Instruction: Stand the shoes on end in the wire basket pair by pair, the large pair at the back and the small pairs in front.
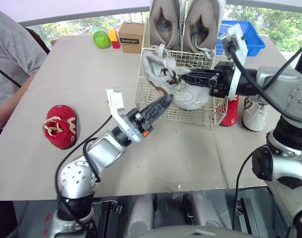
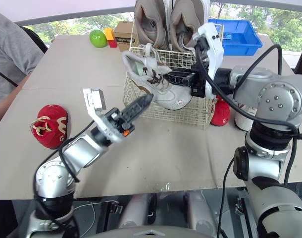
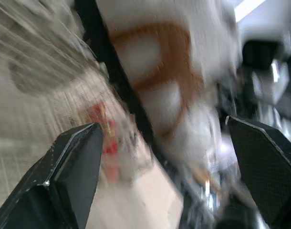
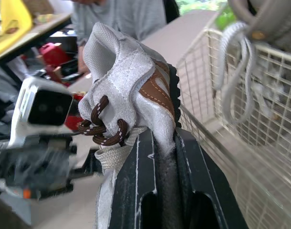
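The wire basket (image 1: 156,101) stands mid-table with a large grey pair (image 1: 183,22) on end at its back. My right gripper (image 1: 190,78) is shut on a white shoe with brown laces (image 1: 183,94), pinching its upper (image 4: 131,86) between the fingers (image 4: 136,181). The shoe hangs tilted over the front of the basket, heel above the rim. My left gripper (image 1: 165,102) is open at the basket's front wall, just below the shoe's heel, its fingers (image 3: 74,167) wide apart with nothing held. A red shoe (image 1: 59,126) lies on the table at the left.
To the right of the basket sit another red shoe (image 1: 231,111) and a white shoe (image 1: 255,114). A green apple (image 1: 101,38), a cardboard box (image 1: 131,37) and a blue bin (image 1: 247,37) line the far edge. A person sits at the left.
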Controlling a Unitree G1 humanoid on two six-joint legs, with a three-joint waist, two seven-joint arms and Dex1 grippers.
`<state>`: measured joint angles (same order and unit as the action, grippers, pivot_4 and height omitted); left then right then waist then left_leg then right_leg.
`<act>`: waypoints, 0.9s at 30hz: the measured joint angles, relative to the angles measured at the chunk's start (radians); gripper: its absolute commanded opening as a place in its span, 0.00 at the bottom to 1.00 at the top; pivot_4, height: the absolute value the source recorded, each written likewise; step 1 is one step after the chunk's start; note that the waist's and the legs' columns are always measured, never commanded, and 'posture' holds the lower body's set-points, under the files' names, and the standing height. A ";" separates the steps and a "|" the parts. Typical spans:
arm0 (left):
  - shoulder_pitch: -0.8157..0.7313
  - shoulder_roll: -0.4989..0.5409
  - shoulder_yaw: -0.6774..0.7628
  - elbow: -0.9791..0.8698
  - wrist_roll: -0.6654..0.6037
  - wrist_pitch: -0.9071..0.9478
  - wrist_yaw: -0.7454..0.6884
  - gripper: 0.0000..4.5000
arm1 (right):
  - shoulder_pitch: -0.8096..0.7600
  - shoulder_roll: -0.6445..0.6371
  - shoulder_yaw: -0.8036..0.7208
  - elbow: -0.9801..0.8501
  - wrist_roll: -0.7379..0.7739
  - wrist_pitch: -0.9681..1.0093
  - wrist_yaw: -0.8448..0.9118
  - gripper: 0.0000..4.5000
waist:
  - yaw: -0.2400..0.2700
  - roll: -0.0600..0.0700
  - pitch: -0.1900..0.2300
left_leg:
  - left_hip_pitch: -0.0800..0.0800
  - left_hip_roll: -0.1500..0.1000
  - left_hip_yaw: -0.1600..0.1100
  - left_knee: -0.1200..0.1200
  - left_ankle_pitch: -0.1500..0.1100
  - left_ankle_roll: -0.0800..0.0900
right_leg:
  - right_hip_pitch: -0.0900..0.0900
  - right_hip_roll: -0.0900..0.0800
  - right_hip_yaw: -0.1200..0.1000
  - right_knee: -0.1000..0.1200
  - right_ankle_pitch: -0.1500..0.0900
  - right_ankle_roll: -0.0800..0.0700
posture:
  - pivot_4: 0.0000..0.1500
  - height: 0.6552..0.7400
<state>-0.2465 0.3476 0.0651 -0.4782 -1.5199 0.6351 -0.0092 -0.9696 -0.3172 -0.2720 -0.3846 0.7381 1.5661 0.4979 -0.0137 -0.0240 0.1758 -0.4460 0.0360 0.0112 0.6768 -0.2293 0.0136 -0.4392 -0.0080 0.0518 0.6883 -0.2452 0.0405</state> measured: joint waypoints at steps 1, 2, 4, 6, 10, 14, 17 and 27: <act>-0.009 -0.008 0.000 0.006 0.007 0.000 0.011 0.60 | 0.007 0.017 -0.020 -0.011 0.003 0.006 -0.018 0.00 | -0.001 0.000 0.000 | 0.000 0.000 0.000 0.000 0.000 0.000 | 0.000 0.001 0.000 0.000 0.000 0.000 | 1.00 1.00; -0.018 -0.016 0.000 0.016 0.013 0.000 0.016 0.50 | 0.011 0.028 -0.037 -0.022 0.005 0.010 -0.035 0.00 | -0.002 0.000 0.000 | 0.000 0.001 0.000 0.000 0.000 0.000 | 0.000 0.001 0.000 0.000 0.000 0.000 | 1.00 1.00; -0.032 -0.032 0.000 0.025 0.026 0.000 0.025 0.27 | 0.017 0.046 -0.060 -0.049 0.007 0.020 -0.064 0.00 | -0.002 0.000 0.000 | 0.000 0.001 -0.001 0.000 0.000 0.000 | 0.000 0.003 0.000 0.000 0.000 0.000 | 1.00 1.00; -0.035 -0.032 0.000 0.034 0.038 0.012 0.023 0.04 | 0.034 0.071 -0.080 -0.079 0.007 0.026 -0.092 0.00 | -0.002 0.000 0.000 | 0.000 0.002 -0.002 0.000 0.000 0.000 | 0.000 0.004 0.000 0.000 0.000 0.000 | 1.00 1.00; -0.056 -0.024 0.005 0.049 0.043 0.032 0.010 0.00 | 0.053 0.095 -0.099 -0.104 0.007 0.025 -0.119 0.15 | -0.001 0.000 0.000 | 0.000 0.002 -0.002 0.000 0.000 0.000 | 0.000 0.004 0.000 0.000 0.000 0.000 | 1.00 1.00; -0.110 0.035 0.037 0.092 0.056 0.047 -0.032 0.00 | 0.117 0.056 -0.074 -0.186 0.021 -0.096 -0.089 0.51 | 0.000 0.000 0.000 | -0.001 0.002 -0.003 0.000 0.000 0.000 | 0.000 0.004 -0.001 0.000 0.000 0.000 | 1.00 1.00; -0.233 0.166 0.064 0.183 0.104 0.081 -0.138 0.00 | 0.175 0.045 -0.118 -0.280 0.067 -0.198 -0.079 0.61 | 0.002 0.000 0.000 | -0.001 0.002 -0.005 0.000 0.000 0.000 | 0.000 0.005 -0.003 0.000 0.000 0.000 | 1.00 1.00; -0.541 0.344 -0.022 0.408 0.647 -0.184 -0.657 0.00 | 0.625 -0.110 -0.208 -0.556 0.125 -0.448 -0.066 0.61 | 0.000 0.002 0.000 | 0.003 0.002 -0.004 -0.006 0.000 -0.001 | 0.006 0.004 -0.003 -0.011 0.000 0.000 | 1.00 1.00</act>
<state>-0.7875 0.6911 0.0436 -0.0701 -0.8728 0.4507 -0.6660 -0.3443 -0.4273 -0.4801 -0.9406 0.8635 1.1176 0.4320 -0.0134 -0.0222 0.1754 -0.4432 0.0377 0.0072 0.6707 -0.2290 0.0128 -0.4337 -0.0040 0.0485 0.6778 -0.2456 0.0403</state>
